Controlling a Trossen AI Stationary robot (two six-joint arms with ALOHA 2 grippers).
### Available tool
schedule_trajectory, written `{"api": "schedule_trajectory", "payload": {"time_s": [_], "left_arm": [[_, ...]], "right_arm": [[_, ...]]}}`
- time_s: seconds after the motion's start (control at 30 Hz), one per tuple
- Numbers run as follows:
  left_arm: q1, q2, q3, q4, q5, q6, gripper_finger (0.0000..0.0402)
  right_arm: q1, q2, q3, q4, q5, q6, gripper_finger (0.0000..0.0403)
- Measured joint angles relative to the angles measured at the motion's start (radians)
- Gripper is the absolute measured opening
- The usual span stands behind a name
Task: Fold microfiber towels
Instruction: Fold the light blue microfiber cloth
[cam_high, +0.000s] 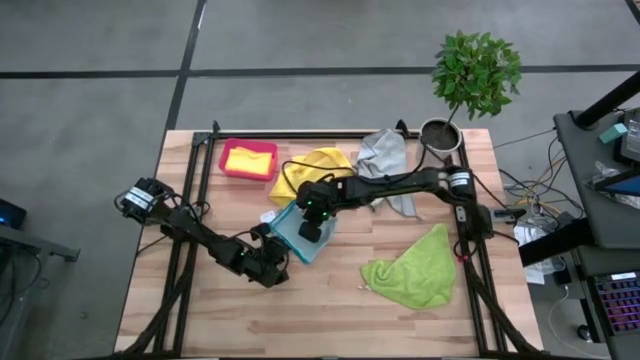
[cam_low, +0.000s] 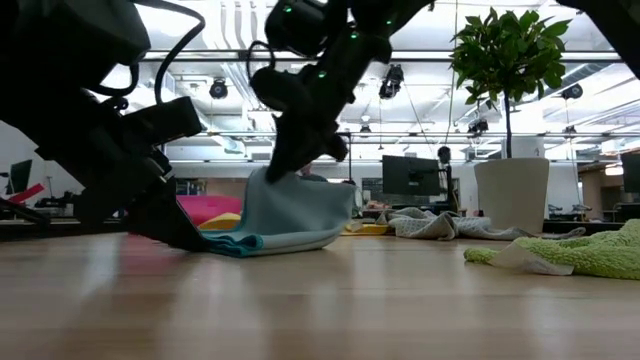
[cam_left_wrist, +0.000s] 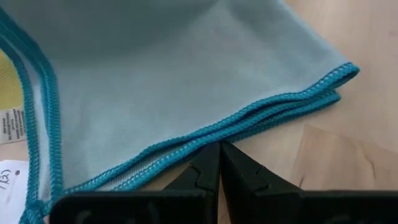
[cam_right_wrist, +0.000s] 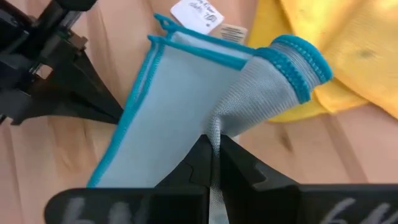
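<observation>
A light blue towel (cam_high: 296, 236) with a teal hem lies folded at the table's middle, one part drawn up like a tent (cam_low: 295, 205). My right gripper (cam_high: 316, 230) is shut on that raised part. My left gripper (cam_high: 280, 264) is shut and low at the towel's near-left hemmed edge (cam_left_wrist: 205, 134). A yellow towel (cam_high: 318, 168) lies just beyond, partly under the blue one. A grey towel (cam_high: 385, 160) lies at the back and a lime green one (cam_high: 413, 268) at the near right. Another yellow cloth (cam_high: 248, 160) sits in the pink-red bin. My left gripper has its shut fingertips (cam_left_wrist: 219, 155) right at the towel's doubled hem, on the table; I cannot tell whether they touch it. My right gripper pinches a bunched fold of the towel (cam_right_wrist: 217, 127) between its two fingers, slanting down from above. That part is lifted and the towel's lower edge (cam_low: 270, 243) rests on the table.
The pink-red bin (cam_high: 228, 168) stands at the back left. A potted plant (cam_high: 442, 135) stands at the back right corner. White care labels (cam_right_wrist: 198, 14) stick out at the blue towel's corner. Bare wood (cam_high: 300, 320) shows along the near edge.
</observation>
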Motion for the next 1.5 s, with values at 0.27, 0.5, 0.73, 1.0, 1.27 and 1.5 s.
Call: {"api": "schedule_trajectory", "payload": {"time_s": [0.27, 0.5, 0.73, 1.0, 1.27, 1.5], "left_arm": [[0.000, 0.000, 0.000, 0.000, 0.005, 0.002, 0.0000], [0.000, -0.001, 0.000, 0.000, 0.009, 0.002, 0.0000], [-0.002, -0.001, -0.002, 0.001, 0.006, -0.004, 0.0000], [-0.004, -0.001, -0.003, 0.000, 0.002, 0.001, 0.0000], [-0.004, -0.002, -0.002, -0.001, 0.011, 0.008, 0.0000], [0.000, -0.002, -0.001, 0.004, 0.021, -0.009, 0.0000]], "right_arm": [[0.030, 0.103, 0.124, 0.001, -0.001, 0.026, 0.0012], [0.036, 0.207, 0.219, -0.002, 0.001, 0.043, 0.0012], [0.042, 0.252, 0.288, -0.060, -0.008, 0.047, 0.0042], [0.068, 0.253, 0.294, -0.060, 0.001, 0.066, 0.0138], [0.082, 0.240, 0.289, -0.070, -0.001, 0.057, 0.0194], [0.089, 0.158, 0.289, -0.191, -0.029, -0.132, 0.0200]]}}
